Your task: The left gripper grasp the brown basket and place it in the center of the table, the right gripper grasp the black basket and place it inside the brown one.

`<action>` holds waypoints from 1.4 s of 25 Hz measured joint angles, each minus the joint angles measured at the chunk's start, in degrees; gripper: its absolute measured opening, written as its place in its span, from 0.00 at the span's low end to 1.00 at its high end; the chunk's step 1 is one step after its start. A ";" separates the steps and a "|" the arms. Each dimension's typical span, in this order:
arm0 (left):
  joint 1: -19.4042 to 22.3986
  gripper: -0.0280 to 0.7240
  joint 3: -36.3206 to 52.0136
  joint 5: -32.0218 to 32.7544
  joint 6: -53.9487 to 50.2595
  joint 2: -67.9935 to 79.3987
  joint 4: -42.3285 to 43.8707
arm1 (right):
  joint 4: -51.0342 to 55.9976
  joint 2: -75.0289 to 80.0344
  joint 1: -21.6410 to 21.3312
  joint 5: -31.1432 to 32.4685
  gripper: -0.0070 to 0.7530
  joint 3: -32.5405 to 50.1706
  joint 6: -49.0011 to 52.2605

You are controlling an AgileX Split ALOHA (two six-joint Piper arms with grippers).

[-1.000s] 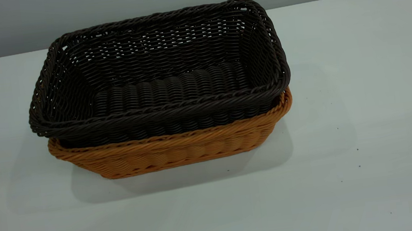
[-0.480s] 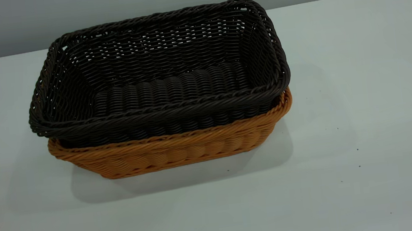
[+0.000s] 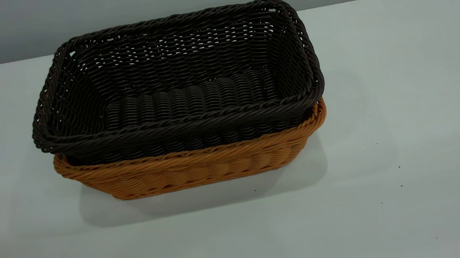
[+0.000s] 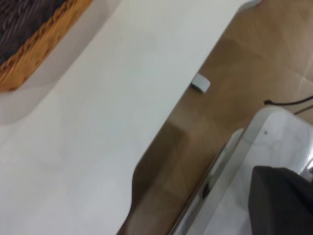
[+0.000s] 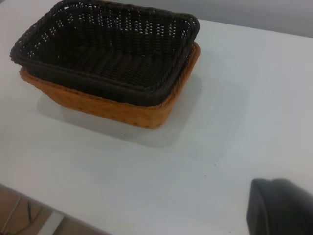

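The black basket [image 3: 176, 79] sits nested inside the brown basket [image 3: 191, 170] on the white table [image 3: 402, 83], left of the middle in the exterior view. Both show in the right wrist view, the black basket [image 5: 112, 49] resting in the brown basket [image 5: 117, 110]. The left wrist view shows one corner of the brown basket [image 4: 36, 46] with the dark weave inside it. Neither arm appears in the exterior view. Only a dark part of my left gripper [image 4: 281, 200] and of my right gripper [image 5: 281, 208] shows, each far from the baskets.
The left wrist view looks past the table edge [image 4: 161, 122] to a brown floor [image 4: 244, 63] with a small white object [image 4: 200, 83] and a pale frame [image 4: 234, 186]. A few dark specks [image 3: 399, 167] dot the table.
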 joint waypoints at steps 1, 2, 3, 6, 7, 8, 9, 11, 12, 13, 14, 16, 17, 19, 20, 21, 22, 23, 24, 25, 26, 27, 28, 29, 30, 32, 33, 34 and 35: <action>0.07 0.04 0.39 0.00 -0.32 -1.38 0.00 | 0.00 0.00 0.00 0.00 0.01 0.00 0.00; 0.07 0.04 0.59 0.00 -0.79 -2.63 0.00 | 0.00 0.00 0.00 0.00 0.01 0.00 0.00; 0.07 0.04 0.75 -0.19 -1.07 -3.61 0.18 | 0.00 0.00 0.00 0.00 0.01 0.00 0.00; 0.07 0.04 1.06 -1.59 -1.19 -6.53 1.47 | 0.00 0.00 0.00 0.00 0.01 0.00 -0.06; 0.07 0.04 1.06 -1.59 -1.87 -7.35 2.53 | 0.14 0.00 0.00 0.00 0.01 0.00 -0.44; 0.07 0.04 1.06 -1.59 -2.81 -7.97 3.54 | 0.31 0.00 0.00 0.00 0.01 0.00 -0.92; 0.07 0.04 1.11 -1.75 -3.83 -8.43 4.32 | 0.37 0.00 0.00 0.00 0.01 0.00 -1.44; 0.07 0.04 1.47 -2.56 -5.09 -9.08 5.86 | 0.07 0.00 0.00 0.00 0.01 0.00 -2.07; 0.07 0.04 1.52 -2.59 -5.43 -9.15 6.26 | -0.18 0.00 0.00 0.00 0.01 0.00 -1.91; 0.07 0.04 1.52 -2.70 -5.56 -9.32 6.32 | -0.19 0.00 0.00 0.00 0.01 0.00 -1.91; 0.07 0.04 1.52 -2.70 -5.72 -9.54 6.32 | -0.19 0.00 0.00 0.00 0.01 0.00 -1.73; 0.07 0.04 1.52 -2.70 -5.72 -10.19 6.32 | -0.60 0.00 0.00 0.04 0.01 0.00 -1.55; 0.07 0.04 1.52 -2.70 -5.72 -10.53 6.32 | -0.71 0.00 0.00 0.04 0.01 0.00 -1.51; 0.07 0.04 1.52 -2.70 -6.44 -11.68 6.77 | -0.71 0.00 0.00 0.12 0.01 0.00 -1.51; 0.07 0.04 1.52 -2.70 -6.90 -12.39 7.30 | -0.57 0.00 0.00 0.12 0.01 0.00 -1.51; 0.07 0.04 1.52 -2.70 -6.97 -13.04 7.46 | -0.26 0.00 0.00 0.12 0.01 0.00 -1.51; 0.07 0.04 1.52 -2.70 -6.97 -13.92 7.46 | 0.18 0.00 0.00 0.12 0.01 0.00 -1.51; 0.07 0.04 1.52 -2.70 -6.97 -14.85 7.46 | 0.32 0.00 0.00 0.12 0.01 0.00 -1.51; 0.07 0.04 1.52 -2.70 -6.97 -15.34 7.46 | 0.25 0.00 0.00 0.12 0.01 0.00 -1.51; 0.07 0.04 1.52 -2.70 -6.97 -15.44 7.39 | 0.25 0.00 0.00 0.12 0.01 0.00 -1.51; 0.07 0.04 1.52 -2.70 -6.97 -15.39 7.39 | 0.25 0.00 0.00 0.12 0.01 0.00 -1.51; 0.07 0.04 1.52 -2.70 -6.97 -15.38 7.39 | 0.25 0.00 0.00 0.12 0.01 0.00 -1.51; 0.07 0.04 1.52 -2.70 -6.97 -15.38 7.34 | 0.21 0.00 0.00 0.12 0.01 0.00 -1.51; 0.07 0.04 1.52 -2.70 -6.97 -15.38 7.34 | 0.21 0.00 0.00 0.12 0.01 0.00 -1.51; 0.07 0.04 1.52 -2.70 -6.97 -15.38 7.34 | 0.21 0.00 0.00 0.12 0.01 0.00 -1.51; 0.07 0.04 1.52 -2.70 -6.92 -15.38 7.34 | 0.21 0.00 0.00 0.12 0.01 0.00 -1.51; 0.07 0.04 1.52 -2.70 -6.92 -15.31 7.34 | 0.21 0.00 0.00 0.12 0.01 0.00 -1.51; 0.07 0.04 1.52 -2.70 -6.92 -15.31 7.34 | 0.21 0.00 0.00 0.12 0.01 0.00 -1.51; 0.07 0.04 1.52 -2.70 -6.92 -15.31 7.34 | 0.21 0.00 0.00 0.12 0.01 0.00 -1.51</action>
